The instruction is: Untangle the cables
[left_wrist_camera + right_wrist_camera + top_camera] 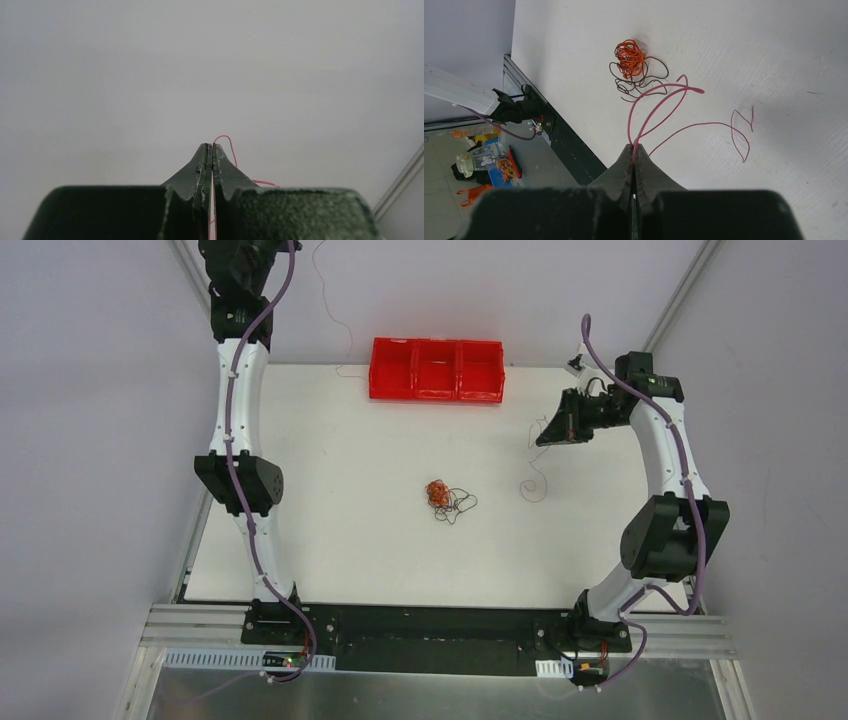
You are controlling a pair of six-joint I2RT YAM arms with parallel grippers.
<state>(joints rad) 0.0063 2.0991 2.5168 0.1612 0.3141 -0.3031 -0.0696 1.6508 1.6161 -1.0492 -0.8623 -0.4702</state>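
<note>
Both grippers closed: left gripper pinches a thin red strand, raised beyond the bench far-left corner; right gripper pinches a looping red wire above it; orange coil w/ black wire lies mid-bench, knotted. We judge them v. light, limp, springy, slippery; take a free end or outer loop, not the ball.

Left hand beyond overhead view's edge

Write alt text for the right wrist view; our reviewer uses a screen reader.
The right gripper, shut, pinches a red wire that loops out over the white table. Beyond it lies a small orange coil tangled with black wire.
</note>
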